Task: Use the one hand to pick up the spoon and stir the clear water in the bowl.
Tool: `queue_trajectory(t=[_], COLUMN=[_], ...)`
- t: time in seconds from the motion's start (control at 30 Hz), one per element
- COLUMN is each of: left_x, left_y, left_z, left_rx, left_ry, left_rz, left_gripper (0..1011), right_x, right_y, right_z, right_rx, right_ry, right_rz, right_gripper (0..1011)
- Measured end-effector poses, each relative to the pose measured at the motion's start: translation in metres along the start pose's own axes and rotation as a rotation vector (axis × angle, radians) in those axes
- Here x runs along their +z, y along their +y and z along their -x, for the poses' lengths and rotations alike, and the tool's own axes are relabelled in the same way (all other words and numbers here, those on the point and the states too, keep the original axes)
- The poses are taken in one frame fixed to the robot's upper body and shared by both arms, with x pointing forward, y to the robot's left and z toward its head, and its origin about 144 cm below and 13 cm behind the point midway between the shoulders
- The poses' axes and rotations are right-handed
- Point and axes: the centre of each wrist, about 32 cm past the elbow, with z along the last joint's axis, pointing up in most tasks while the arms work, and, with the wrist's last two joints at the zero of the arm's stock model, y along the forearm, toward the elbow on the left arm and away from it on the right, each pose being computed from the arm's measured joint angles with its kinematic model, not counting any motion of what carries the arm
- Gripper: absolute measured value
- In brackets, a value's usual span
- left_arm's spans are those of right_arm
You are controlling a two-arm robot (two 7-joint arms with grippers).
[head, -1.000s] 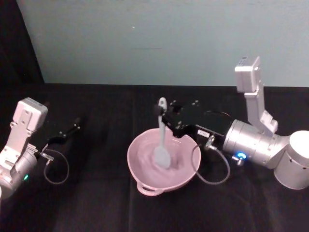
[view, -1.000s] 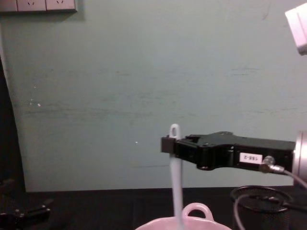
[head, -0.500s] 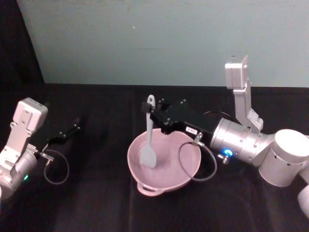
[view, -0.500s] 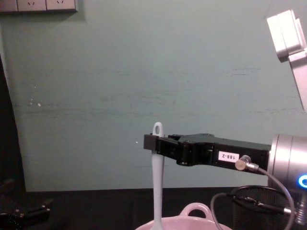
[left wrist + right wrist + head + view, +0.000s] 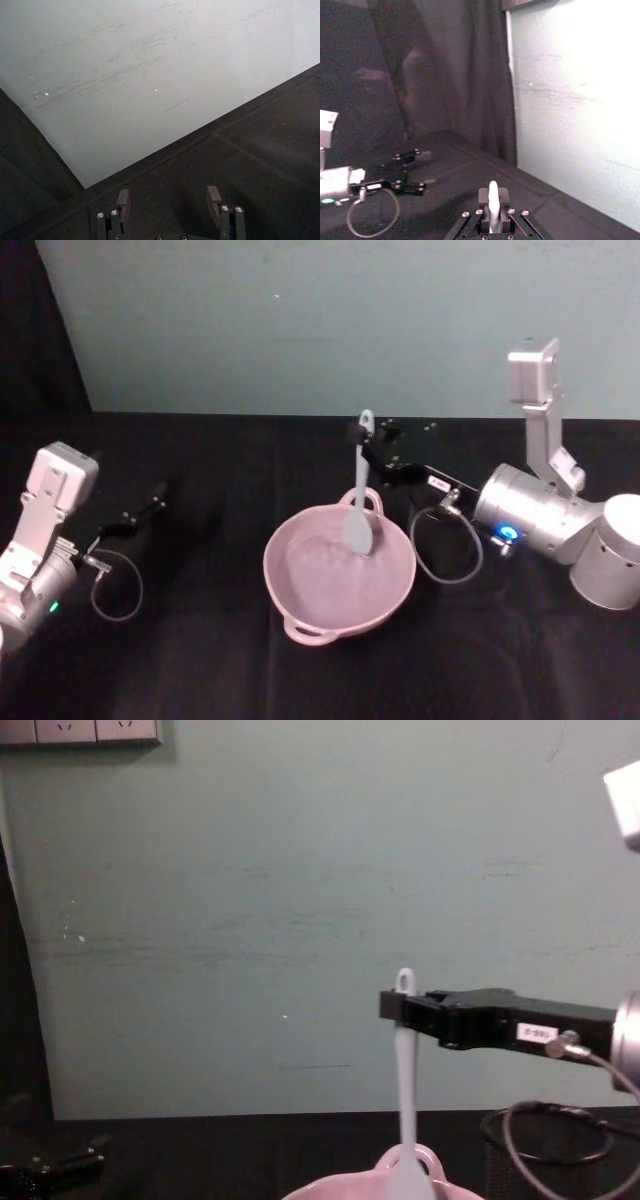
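So right gripper (image 5: pixel 362 433) pinched spoon (image 5: pixel 358 502) up top | scoop sat in bowl (image 5: pixel 276 585), far side | left gripper (image 5: pixel 168 198) parked, fingers spread

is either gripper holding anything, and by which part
The right gripper holds the spoon by the top of its handle, just below the loop. The left gripper, open at the left, holds nothing.

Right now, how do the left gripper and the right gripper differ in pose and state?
The left gripper is open and empty; the right gripper is shut on the spoon near its handle's top. The left gripper sits low on the left of the table, away from the bowl; the right gripper reaches level above the bowl's far rim, with the spoon upright, scoop in the bowl. Both are black.
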Motion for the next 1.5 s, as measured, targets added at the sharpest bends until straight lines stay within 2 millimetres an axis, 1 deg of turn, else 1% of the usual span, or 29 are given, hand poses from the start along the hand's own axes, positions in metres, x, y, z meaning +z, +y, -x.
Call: queue_trajectory(t=[0.2, 0.4, 0.5, 0.63, 0.73, 0.93, 1.17, 1.37, 1.4, 1.5], left_x=[0.000, 0.000, 0.000, 0.000, 0.000, 0.000, 0.000, 0.000, 0.000, 0.000], left_y=[0.000, 0.000, 0.000, 0.000, 0.000, 0.000, 0.000, 0.000, 0.000, 0.000], left_z=[0.000, 0.000, 0.000, 0.000, 0.000, 0.000, 0.000, 0.000, 0.000, 0.000], left_rx=[0.000, 0.000, 0.000, 0.000, 0.000, 0.000, 0.000, 0.000, 0.000, 0.000], left_ry=[0.000, 0.000, 0.000, 0.000, 0.000, 0.000, 0.000, 0.000, 0.000, 0.000], left_rz=[0.000, 0.000, 0.000, 0.000, 0.000, 0.000, 0.000, 0.000, 0.000, 0.000], left_gripper=[1005, 1005, 1005, 1005, 1005, 1005, 1005, 1005, 1005, 1005], right_x=[0.005, 0.009, 0.009, 0.007, 0.006, 0.006, 0.002, -0.007, -0.007, -0.006], right_y=[-0.010, -0.015, -0.013, -0.009, -0.003, 0.005, 0.016, 0.023, 0.023, 0.021], right_z=[0.000, 0.008, 0.018, 0.026, 0.037, 0.044, 0.041, 0.025, 0.025, 0.016], right_rx=[-0.021, 0.000, 0.034, 0.078, 0.134, 0.170, 0.169, 0.118, 0.118, 0.073], right_ry=[-0.027, -0.066, -0.083, -0.083, -0.076, -0.062, -0.012, 0.063, 0.063, 0.066], right_rz=[-0.003, 0.015, 0.032, 0.042, 0.043, 0.033, 0.016, -0.001, -0.001, -0.010], right_gripper=[113, 113, 113, 113, 113, 113, 113, 113, 113, 113])
